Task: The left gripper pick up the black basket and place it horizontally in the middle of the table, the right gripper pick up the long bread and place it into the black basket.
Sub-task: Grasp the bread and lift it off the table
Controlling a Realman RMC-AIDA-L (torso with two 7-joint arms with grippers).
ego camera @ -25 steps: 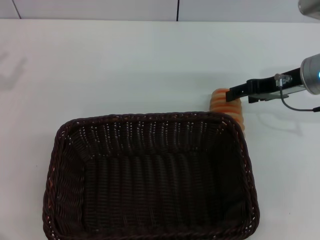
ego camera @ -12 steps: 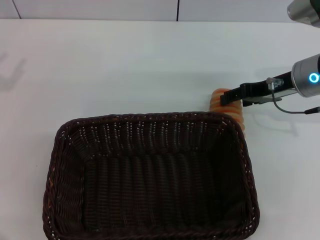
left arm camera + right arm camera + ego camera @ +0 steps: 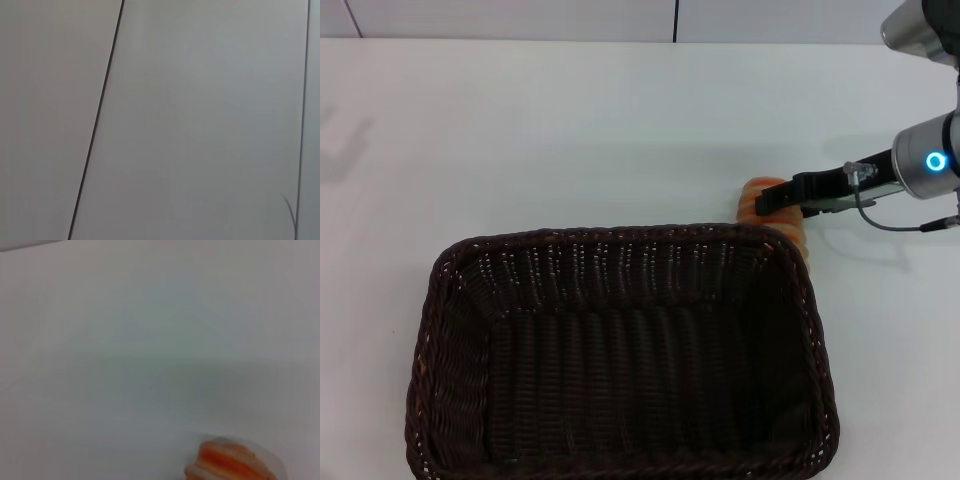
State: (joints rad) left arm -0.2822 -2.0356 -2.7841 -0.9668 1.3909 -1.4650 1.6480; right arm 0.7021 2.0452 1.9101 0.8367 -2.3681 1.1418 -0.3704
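Observation:
The black basket lies lengthwise across the near middle of the white table, empty. The long bread lies on the table just behind the basket's far right corner, partly hidden by the rim and by my right gripper. One end of the bread shows in the right wrist view. My right gripper, on the arm with the blue light ring, reaches in from the right and sits over the bread's top. The left gripper is out of view; its wrist view shows only grey wall panels.
The right arm's silver body and a thin cable hang over the table's right side. The table's far edge meets a panelled wall.
My right gripper has moved a little left and down over the bread, and the arm has swung so the blue ring shows. The bread and the basket have not moved.

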